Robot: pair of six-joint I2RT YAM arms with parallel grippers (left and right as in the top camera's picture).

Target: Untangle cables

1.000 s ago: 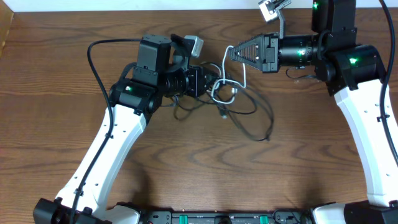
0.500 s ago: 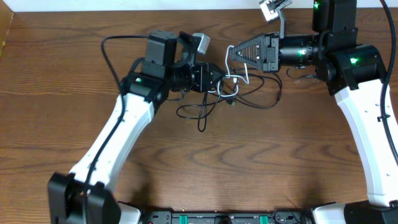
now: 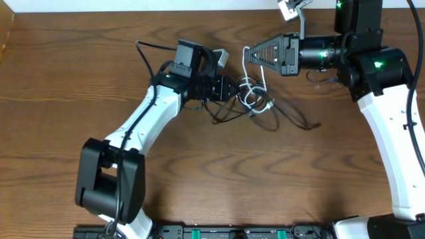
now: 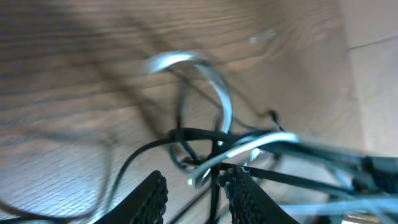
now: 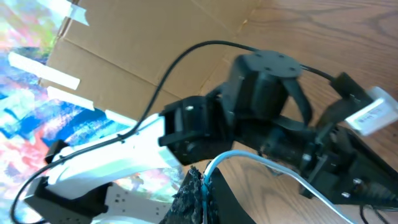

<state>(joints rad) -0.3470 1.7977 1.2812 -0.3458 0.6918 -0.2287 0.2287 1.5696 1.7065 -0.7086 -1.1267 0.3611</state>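
My right gripper [image 5: 200, 185] pinches the white cable [image 5: 264, 163] tight. My left gripper [image 4: 199, 194] stands narrowly apart, black cables [image 4: 196, 132] threading through its gap. The knot [image 3: 252, 98] sits low over the table [image 3: 60, 133] between my 2 grippers. These cords look light, limp and slick; I judge holds beside the plugs safest.

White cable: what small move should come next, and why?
Probably draw the right gripper gently away from the left gripper. It is shut on the white cable, which loops into the black cables tangled at the left gripper's tip. Light tension should show where they cross.
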